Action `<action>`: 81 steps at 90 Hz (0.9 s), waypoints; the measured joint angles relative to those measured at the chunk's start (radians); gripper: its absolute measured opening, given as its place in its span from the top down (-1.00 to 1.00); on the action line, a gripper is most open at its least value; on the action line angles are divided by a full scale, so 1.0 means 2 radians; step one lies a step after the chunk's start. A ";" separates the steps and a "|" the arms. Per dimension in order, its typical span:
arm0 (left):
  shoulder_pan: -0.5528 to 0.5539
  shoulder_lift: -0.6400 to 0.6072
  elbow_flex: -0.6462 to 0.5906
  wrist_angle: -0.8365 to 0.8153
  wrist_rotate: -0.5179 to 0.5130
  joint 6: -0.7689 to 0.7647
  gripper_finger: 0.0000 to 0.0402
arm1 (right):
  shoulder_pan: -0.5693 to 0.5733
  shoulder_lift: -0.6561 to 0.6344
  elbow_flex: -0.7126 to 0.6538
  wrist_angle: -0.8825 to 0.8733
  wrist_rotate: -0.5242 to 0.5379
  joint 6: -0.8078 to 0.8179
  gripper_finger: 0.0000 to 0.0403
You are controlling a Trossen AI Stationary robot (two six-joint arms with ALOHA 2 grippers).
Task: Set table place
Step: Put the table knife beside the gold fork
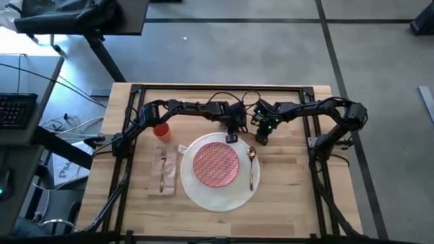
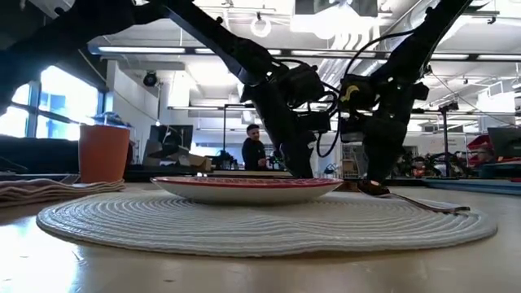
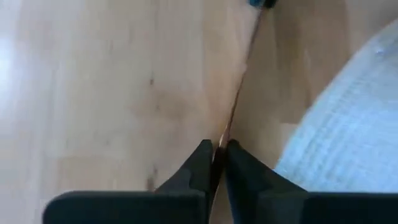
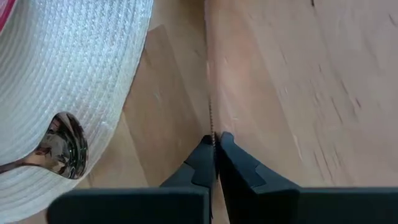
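Note:
A round white placemat (image 1: 220, 193) lies on the light-wood table (image 1: 298, 196) with a red-patterned plate (image 1: 215, 164) on it. A gold spoon (image 1: 251, 163) rests on the mat's right part, and a fork (image 1: 163, 169) lies on the beige napkin (image 1: 171, 177) to its left. An orange-red cup (image 1: 161, 130) stands behind the napkin. Just past the mat's far edge, my left gripper (image 1: 232, 135) and my right gripper (image 1: 261, 133) point down side by side. Each is shut on one thin gold knife (image 3: 239, 87), seen edge-on. My left gripper pinches one end of the knife (image 3: 222, 138) between its two fingers, from above, and the knife runs away from it toward the other gripper. My right gripper pinches the knife by its thin serrated blade (image 4: 211, 121) between its two fingers, also from above. The blade stands on edge just over the bare wood; whether it touches the table, I cannot tell.
Black frame rails (image 1: 217, 88) run along the table's far edge and down both sides. Bare wood (image 1: 291, 169) lies right of the mat. A person (image 2: 254, 146) stands far behind the table in the room. A dark desk with a keyboard (image 1: 15, 108) stands off the table's left.

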 joint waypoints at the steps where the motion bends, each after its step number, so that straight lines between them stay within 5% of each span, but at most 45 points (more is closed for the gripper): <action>1: 0.000 0.000 0.000 -0.002 0.000 0.000 0.97 | 0.000 -0.001 0.000 0.000 0.001 0.000 1.00; 27: -0.013 0.002 0.003 -0.008 -0.008 -0.012 1.00 | -0.002 -0.026 -0.001 -0.015 0.012 0.019 0.96; 61: -0.013 -0.013 0.003 -0.005 -0.016 -0.019 1.00 | -0.021 -0.156 0.000 -0.078 0.007 0.033 0.20; 81: -0.001 -0.036 0.007 -0.022 -0.037 -0.068 1.00 | -0.037 -0.272 0.001 -0.100 0.007 0.074 0.06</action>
